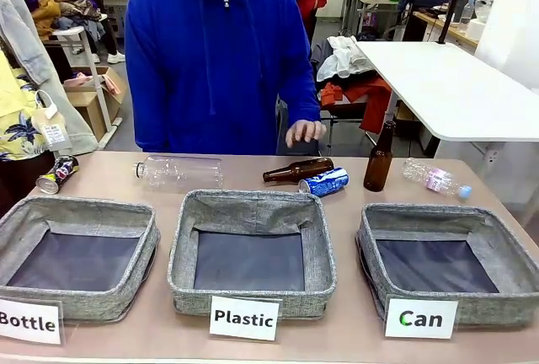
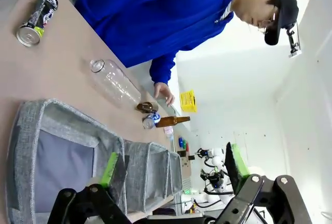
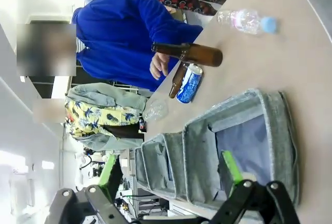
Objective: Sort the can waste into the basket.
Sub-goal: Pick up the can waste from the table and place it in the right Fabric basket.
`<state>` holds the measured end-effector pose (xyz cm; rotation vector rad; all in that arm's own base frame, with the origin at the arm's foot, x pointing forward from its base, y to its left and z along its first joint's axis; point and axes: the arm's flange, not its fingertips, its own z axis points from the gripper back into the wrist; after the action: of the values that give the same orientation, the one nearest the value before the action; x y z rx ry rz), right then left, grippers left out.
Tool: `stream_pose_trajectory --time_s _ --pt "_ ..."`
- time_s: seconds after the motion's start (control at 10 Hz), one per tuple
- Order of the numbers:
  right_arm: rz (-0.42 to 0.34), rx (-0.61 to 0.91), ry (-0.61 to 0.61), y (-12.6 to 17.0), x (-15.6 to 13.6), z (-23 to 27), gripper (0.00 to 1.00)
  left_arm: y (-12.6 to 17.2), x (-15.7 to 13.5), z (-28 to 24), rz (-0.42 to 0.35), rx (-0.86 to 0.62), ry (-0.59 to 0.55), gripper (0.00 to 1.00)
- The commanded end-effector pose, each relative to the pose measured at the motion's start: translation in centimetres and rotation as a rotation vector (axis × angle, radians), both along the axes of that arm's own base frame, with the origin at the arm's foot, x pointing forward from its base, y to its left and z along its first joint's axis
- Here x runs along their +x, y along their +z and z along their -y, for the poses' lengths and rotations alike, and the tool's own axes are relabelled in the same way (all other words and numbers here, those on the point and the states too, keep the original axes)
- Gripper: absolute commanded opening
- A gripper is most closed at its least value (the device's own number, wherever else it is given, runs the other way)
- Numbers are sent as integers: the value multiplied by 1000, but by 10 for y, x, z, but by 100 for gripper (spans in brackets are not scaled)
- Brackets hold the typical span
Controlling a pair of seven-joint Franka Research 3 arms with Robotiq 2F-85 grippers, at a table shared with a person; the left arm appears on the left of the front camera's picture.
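The blue can [image 1: 323, 183] lies on its side at mid-table, behind the middle basket; it also shows in the left wrist view [image 2: 151, 121] and the right wrist view [image 3: 188, 83]. The crushed dark can [image 1: 57, 174] [image 2: 36, 19] lies at the table's far left. The grey basket [image 1: 438, 214] [image 3: 282, 130] behind the "Can" card [image 1: 420, 318] stands front right, with only its dark base showing inside. My left gripper [image 2: 173, 169] hangs open off to the side of the left basket. My right gripper [image 3: 171, 169] is open off to the side of the "Can" basket. Neither holds anything.
A brown bottle [image 1: 297, 169] lies beside the blue can, under the person's hand [image 1: 305, 132]. Another brown bottle [image 1: 379, 157] stands upright to its right. Clear plastic bottles [image 1: 178, 172] [image 1: 435, 180] lie left and right. The "Plastic" basket [image 1: 253, 204] and "Bottle" basket [image 1: 76, 212] stand front middle and front left.
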<state>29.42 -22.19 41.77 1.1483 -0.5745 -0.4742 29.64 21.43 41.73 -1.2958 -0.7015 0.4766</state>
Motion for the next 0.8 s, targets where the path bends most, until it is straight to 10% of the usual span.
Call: stream_pose_trajectory --time_s 0.0,0.3,0.7 --pt "35 -1 4 6 1 1 100 0 -5 -4 24 25 -23 100" --pt "-1 -8 13 4 0 -3 100 0 -5 -4 24 25 -23 100" --pt "-35 -569 242 71 70 -171 100 0 -5 -4 24 25 -23 100"
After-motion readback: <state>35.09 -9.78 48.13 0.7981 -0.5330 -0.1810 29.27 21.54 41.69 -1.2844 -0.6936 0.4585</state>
